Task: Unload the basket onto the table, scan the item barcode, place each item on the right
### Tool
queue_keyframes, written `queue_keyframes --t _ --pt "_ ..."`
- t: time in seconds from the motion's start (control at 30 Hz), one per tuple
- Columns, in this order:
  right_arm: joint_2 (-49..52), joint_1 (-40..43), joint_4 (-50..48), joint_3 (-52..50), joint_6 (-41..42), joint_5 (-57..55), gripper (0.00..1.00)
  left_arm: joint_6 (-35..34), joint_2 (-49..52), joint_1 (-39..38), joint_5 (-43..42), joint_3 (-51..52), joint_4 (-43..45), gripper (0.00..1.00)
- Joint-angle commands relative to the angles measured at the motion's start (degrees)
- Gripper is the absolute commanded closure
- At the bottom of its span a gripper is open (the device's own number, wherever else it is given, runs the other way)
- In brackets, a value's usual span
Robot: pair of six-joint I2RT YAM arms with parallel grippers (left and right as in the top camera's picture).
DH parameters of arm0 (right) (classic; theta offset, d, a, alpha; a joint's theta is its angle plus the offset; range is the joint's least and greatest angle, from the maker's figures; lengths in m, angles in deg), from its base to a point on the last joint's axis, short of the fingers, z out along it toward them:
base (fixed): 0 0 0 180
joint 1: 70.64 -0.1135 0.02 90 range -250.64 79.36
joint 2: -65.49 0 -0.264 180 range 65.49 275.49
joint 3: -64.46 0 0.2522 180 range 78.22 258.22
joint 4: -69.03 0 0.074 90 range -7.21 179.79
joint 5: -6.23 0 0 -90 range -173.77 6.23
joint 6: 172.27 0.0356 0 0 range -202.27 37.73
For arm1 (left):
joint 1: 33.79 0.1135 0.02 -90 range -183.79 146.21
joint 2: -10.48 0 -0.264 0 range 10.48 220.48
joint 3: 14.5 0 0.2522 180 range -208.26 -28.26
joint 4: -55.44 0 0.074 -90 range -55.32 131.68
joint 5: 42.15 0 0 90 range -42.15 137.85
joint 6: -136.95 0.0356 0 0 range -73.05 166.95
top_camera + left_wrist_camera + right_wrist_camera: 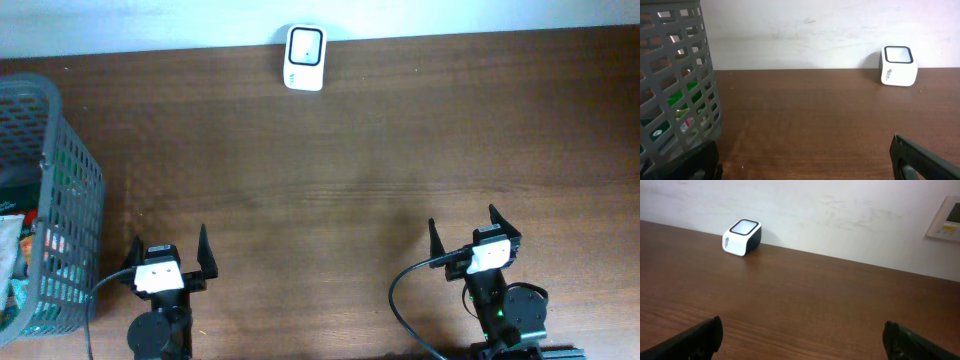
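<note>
scanner (pixel 304 57) at far edge, well apart from left claw (pixel 168 238), right claw (pixel 462 217); both wide, empty.

The scanner (pixel 304 58), a small white box with dark sides and a pale window on top, sits upright at the far edge of the bench (pixel 350 180), by the wall. Packets (pixel 12 242), some green and white, lie in the grey mesh basket (pixel 75 200) at the bench's left end.
</note>
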Motion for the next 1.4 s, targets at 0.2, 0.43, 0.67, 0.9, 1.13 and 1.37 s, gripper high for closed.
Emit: queue_keyframes --t 0.2,0.43,0.67,0.9,1.13,1.37 --pt "-0.48 0.37 -0.13 -0.52 0.83 0.33 0.02 -0.35 -0.44 -0.22 0.46 0.04 -0.33 0.01" --pt "-0.48 0.37 -0.13 -0.52 0.83 0.33 0.02 -0.35 -0.44 -0.22 0.44 0.04 -0.31 0.01" --pt "-0.48 0.37 -0.15 -0.52 0.83 0.33 0.02 -0.35 -0.44 -0.22 0.46 0.04 -0.31 0.01" --pt "-0.48 0.37 -0.13 -0.52 0.83 0.33 0.02 -0.35 -0.44 -0.22 0.48 0.04 -0.31 0.01" --pt "-0.48 0.37 -0.13 -0.52 0.83 0.33 0.02 -0.35 -0.44 -0.22 0.48 0.02 1.05 0.01" --pt "-0.48 0.37 -0.15 -0.52 0.83 0.33 0.02 -0.35 -0.44 -0.22 0.48 0.02 1.46 0.01"
